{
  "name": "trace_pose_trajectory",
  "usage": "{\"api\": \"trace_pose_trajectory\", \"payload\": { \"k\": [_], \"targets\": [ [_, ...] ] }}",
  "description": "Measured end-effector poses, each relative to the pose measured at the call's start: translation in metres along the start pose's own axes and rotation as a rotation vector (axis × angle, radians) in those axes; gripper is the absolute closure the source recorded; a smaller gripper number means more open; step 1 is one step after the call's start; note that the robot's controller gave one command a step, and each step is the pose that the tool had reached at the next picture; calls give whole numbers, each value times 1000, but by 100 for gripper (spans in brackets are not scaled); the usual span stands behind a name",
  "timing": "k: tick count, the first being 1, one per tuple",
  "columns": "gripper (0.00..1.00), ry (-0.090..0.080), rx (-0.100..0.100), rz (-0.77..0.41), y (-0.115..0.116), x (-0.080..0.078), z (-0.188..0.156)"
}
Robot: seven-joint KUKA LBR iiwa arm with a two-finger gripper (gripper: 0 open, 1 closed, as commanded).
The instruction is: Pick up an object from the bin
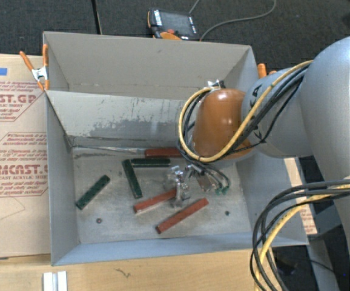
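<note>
Camera view: the end effector [180, 190] is low in the grey bin [60, 180], at the right end of a red stick [154, 203].
This stick lies flat on the bin floor between a green stick [132, 178] and a second red stick [182, 215], so coming from above looks sensible. Whether the end effector is wide or narrow, I cannot tell.

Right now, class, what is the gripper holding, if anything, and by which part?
It cannot be told. The gripper sits at the right end of a red stick lying on the bin floor.
</note>
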State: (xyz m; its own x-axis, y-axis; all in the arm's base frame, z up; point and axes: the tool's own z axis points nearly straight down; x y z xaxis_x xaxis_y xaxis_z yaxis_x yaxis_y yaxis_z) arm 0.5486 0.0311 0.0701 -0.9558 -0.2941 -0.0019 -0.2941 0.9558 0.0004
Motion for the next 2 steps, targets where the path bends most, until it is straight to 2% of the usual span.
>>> {"api": "trace_pose_trajectory", "payload": {
  "k": [1, 2],
  "targets": [
    [100, -11, 2, -56, 30, -39, -116],
    [100, -9, 3, -42, 29, -24, -213]
  ]
}}
